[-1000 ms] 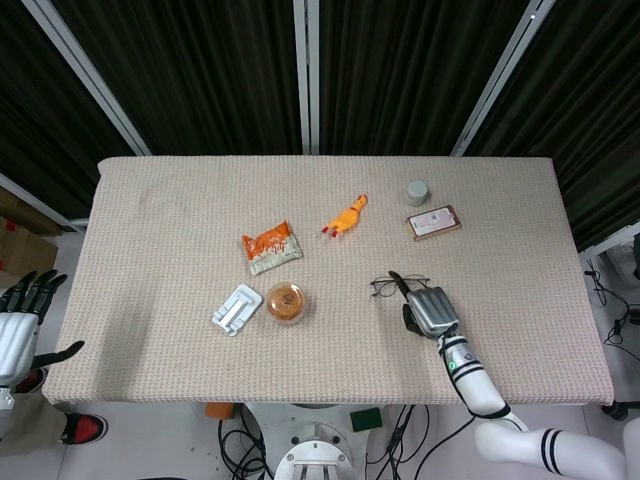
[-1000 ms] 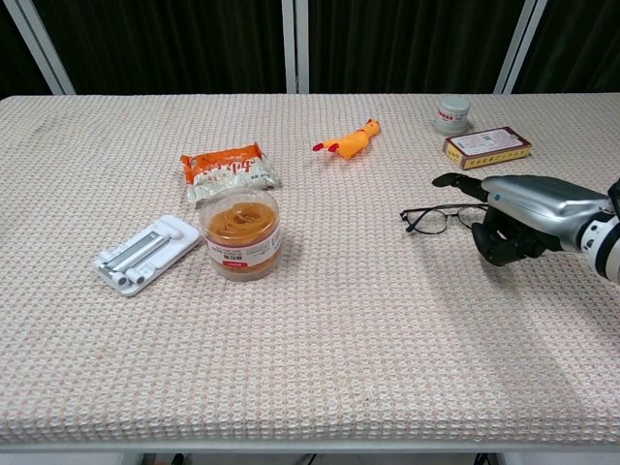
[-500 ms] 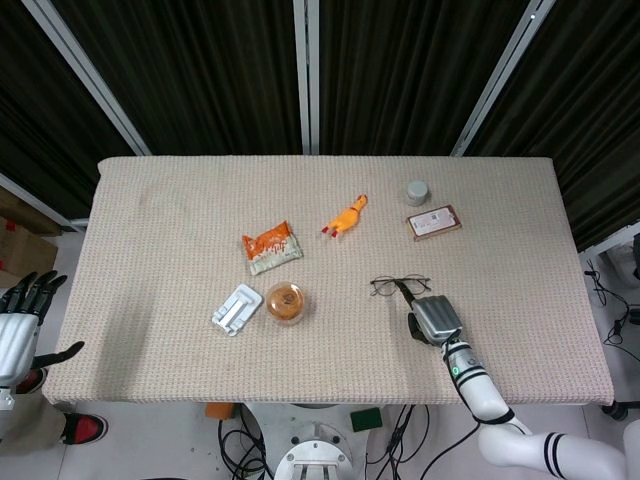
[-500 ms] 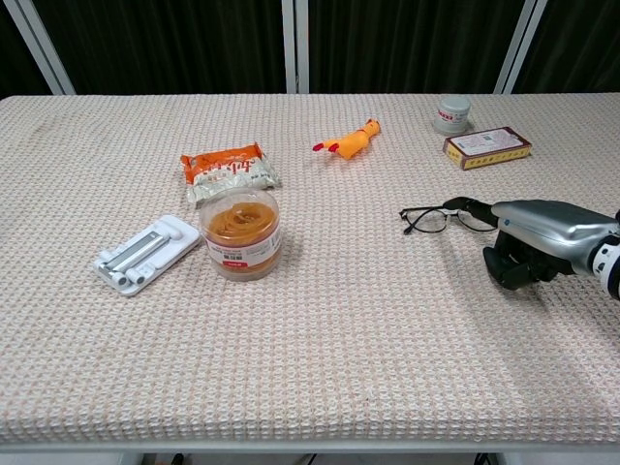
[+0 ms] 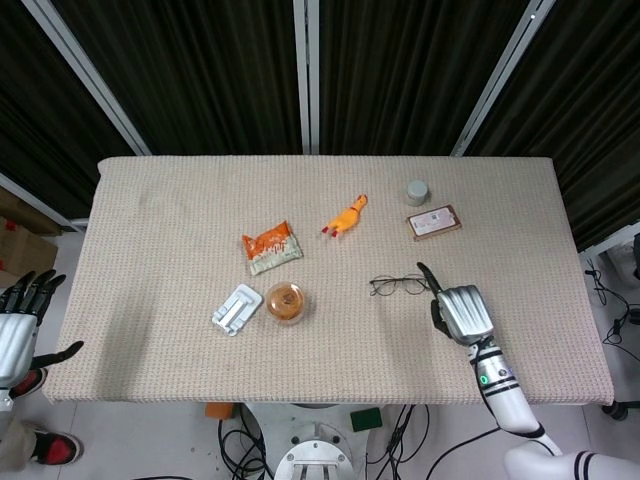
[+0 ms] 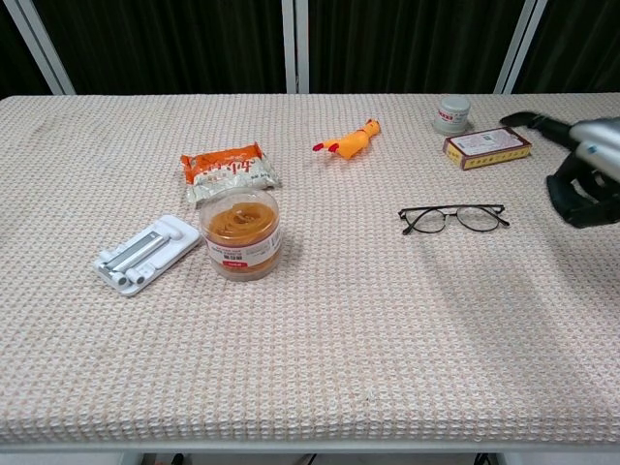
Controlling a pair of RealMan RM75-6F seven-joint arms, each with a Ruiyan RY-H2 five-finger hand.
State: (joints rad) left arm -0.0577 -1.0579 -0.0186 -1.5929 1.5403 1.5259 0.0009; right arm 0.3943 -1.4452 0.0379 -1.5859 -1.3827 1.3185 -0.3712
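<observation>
The right hand (image 5: 462, 313) hovers above the table (image 5: 150, 200), just right of the glasses (image 5: 398, 286), holding nothing: one finger points straight out while the others curl under. The glasses lie flat on the cloth (arms folded), apart from the hand. A small box (image 6: 487, 147) and a small lidded jar sit farther back. The left hand (image 5: 17, 325) hangs off the table's left edge, fingers spread and holding nothing.
</observation>
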